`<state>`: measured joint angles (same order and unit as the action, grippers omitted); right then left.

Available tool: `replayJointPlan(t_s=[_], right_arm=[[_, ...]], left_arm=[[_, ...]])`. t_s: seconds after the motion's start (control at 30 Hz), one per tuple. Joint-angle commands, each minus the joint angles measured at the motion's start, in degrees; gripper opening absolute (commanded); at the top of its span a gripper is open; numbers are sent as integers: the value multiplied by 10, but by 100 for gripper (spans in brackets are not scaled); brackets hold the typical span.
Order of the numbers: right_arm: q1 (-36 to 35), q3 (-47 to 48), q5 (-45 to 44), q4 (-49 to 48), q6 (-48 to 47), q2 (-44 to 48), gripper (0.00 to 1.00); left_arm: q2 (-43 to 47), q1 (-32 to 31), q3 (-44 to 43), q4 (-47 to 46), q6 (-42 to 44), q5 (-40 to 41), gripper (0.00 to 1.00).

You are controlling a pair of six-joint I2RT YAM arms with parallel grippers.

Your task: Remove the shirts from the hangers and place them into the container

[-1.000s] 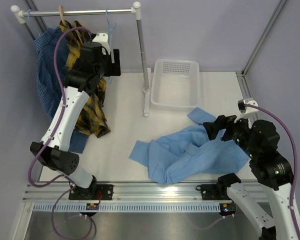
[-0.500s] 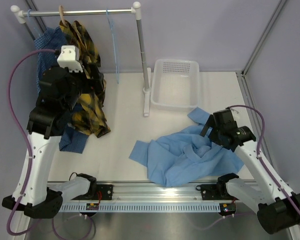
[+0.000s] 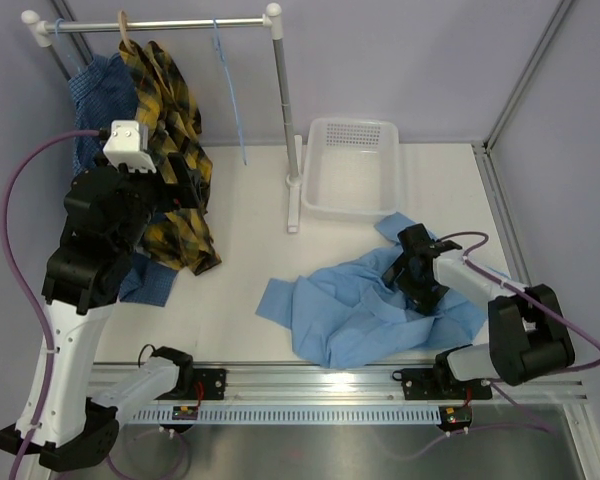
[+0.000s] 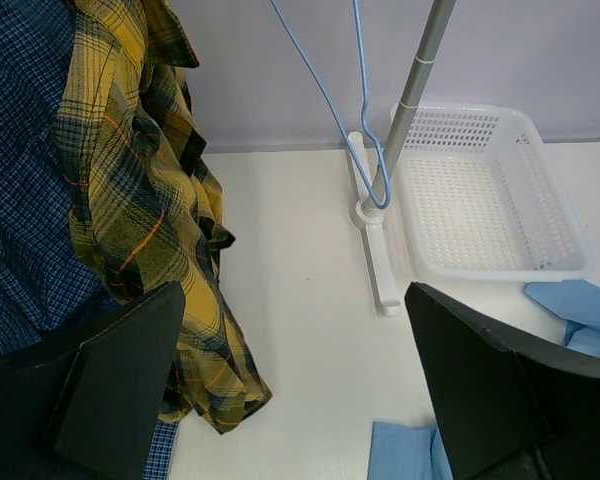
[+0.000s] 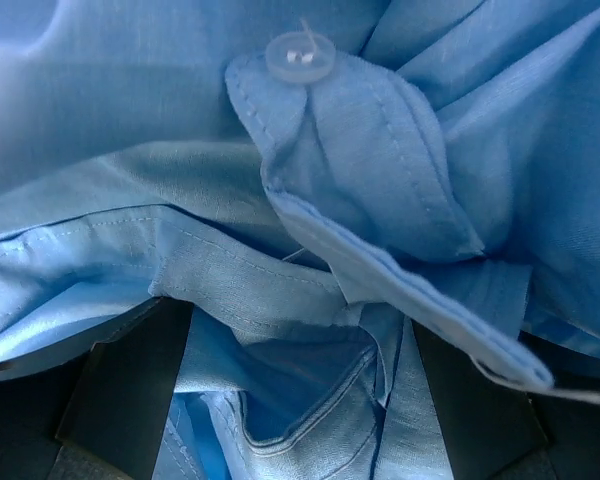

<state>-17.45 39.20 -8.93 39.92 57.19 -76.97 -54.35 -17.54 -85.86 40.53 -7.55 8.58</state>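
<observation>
We see the blue shirt (image 3: 360,310) crumpled on the worktop (image 3: 250,240), just in front of the basket (image 3: 348,212). The right gripper (image 5: 300,330) sits down on it, jaws spread wide with folds bunched between them but not clamped. Left of the basket, the plaid shirt (image 3: 175,130) and dark shirt (image 3: 92,95) hang from the rail (image 3: 170,24). A bare wire hanger (image 3: 230,90) hangs between them and the basket. The left gripper (image 4: 295,330) hovers wide open and holds nothing, beside the plaid shirt, well left of the basket.
</observation>
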Motion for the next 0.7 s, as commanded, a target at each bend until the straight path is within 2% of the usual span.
replayJointPlan(t_s=[0.0,0.07,0.1,0.2,0.23,0.27,0.4,0.47,0.53,0.67], right_arm=[[1,46,-4,-45,43,-48,98],[1,63,-13,-45,38,-75,88],[1,78,-15,-43,34,-82,66],[0,86,-13,-66,21,-93,34],[0,84,-8,-82,2,-86,9],[1,77,-5,-105,-5,-78,1],[1,76,0,-132,-68,-14,0],[1,90,-1,-128,-99,64,0],[1,126,0,-118,-156,146,0],[1,256,28,-94,-252,222,0]], left_arm=[[11,3,-2,-26,-3,-14,99],[13,3,-4,-27,-1,-12,99],[13,3,-4,-27,0,-12,99],[13,3,-6,-26,2,-14,99],[14,3,-7,-27,3,-14,99],[15,3,-7,-27,3,-15,99],[20,3,-8,-26,5,-15,99],[26,2,-7,-26,6,-15,99],[28,2,-6,-24,6,-14,99],[34,3,-7,-20,3,-16,99]])
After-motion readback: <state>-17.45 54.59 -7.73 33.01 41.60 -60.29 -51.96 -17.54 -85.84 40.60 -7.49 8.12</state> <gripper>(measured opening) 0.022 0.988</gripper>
